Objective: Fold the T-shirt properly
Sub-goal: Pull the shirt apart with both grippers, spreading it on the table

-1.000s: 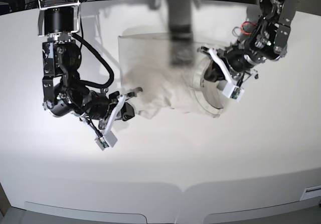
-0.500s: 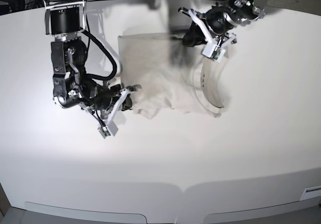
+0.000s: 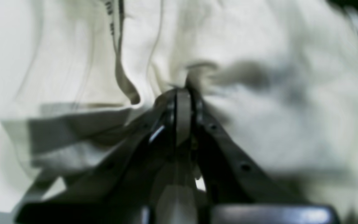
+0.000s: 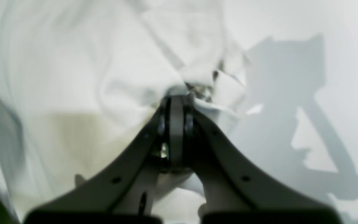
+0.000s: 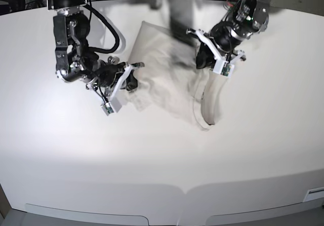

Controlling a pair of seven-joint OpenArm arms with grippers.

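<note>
While both arms reach over the white tabletop [image 5: 152, 160], the T-shirt [image 5: 162, 79] lies crumpled and blurred between them near the table's far middle. Both claws are clamped on its fabric: the left gripper [image 3: 183, 90] on bunched folds, the right gripper [image 4: 176, 98] on a gathered edge.

The pale beige T-shirt [image 5: 167, 79] lies crumpled and partly lifted on the white tabletop [image 5: 152, 155].
</note>
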